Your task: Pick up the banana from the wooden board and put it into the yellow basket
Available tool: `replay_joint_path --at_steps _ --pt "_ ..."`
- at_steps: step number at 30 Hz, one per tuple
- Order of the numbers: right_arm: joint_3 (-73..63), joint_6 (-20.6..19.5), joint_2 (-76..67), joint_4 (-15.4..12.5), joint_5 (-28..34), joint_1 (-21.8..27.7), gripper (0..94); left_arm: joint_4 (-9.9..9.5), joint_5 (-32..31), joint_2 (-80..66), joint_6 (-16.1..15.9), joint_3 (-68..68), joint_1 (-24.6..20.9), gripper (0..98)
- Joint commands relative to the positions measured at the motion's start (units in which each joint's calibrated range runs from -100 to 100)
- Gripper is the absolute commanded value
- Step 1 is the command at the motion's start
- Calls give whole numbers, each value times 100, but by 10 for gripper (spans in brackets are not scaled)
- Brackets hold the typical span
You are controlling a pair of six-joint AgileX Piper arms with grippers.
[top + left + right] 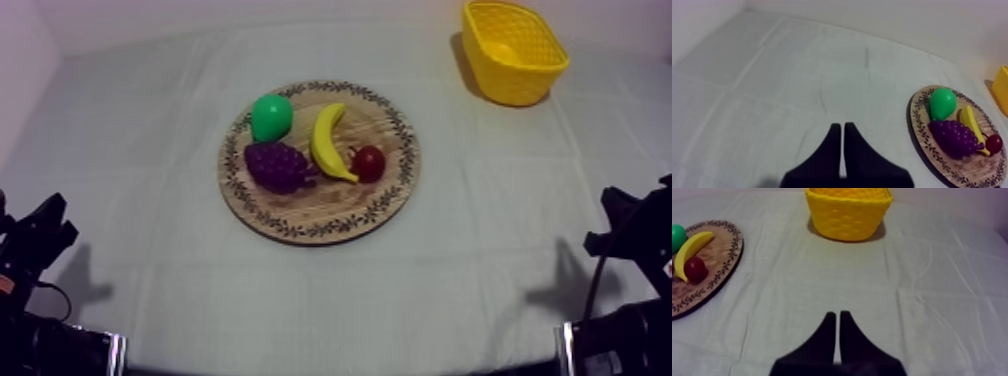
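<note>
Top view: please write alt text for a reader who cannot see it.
A round wooden board in the middle of the table holds a banana, a green pear, purple grapes and a small red fruit. A yellow basket stands at the far right.

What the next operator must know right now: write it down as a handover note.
Left gripper: shut on nothing, over bare cloth left of the wooden board.
Right gripper: shut on nothing, over cloth short of the yellow basket.
The banana lies on the board between grapes and small red fruit, pear beside its tip.
Done: nothing yet.
To do: grasp the banana, lift it, put it into the basket.
</note>
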Motion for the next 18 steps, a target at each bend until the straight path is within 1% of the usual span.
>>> replay_joint_path --at_steps 1,7,11,14,18 --pt "1 -15 -5 -6 -16 1 5 0 2 0 0 -4 -1 0" --pt "-5 126 16 -2 4 7 5 0 2 0 0 -4 -1 0" --pt "-78 226 267 26 -107 -5 5 0 2 0 0 -4 -1 0" --pt "-429 298 659 14 -135 -21 5 0 2 0 0 -4 -1 0" --pt "-1223 402 1264 -43 19 -10 5 0 2 0 0 -4 -1 0"
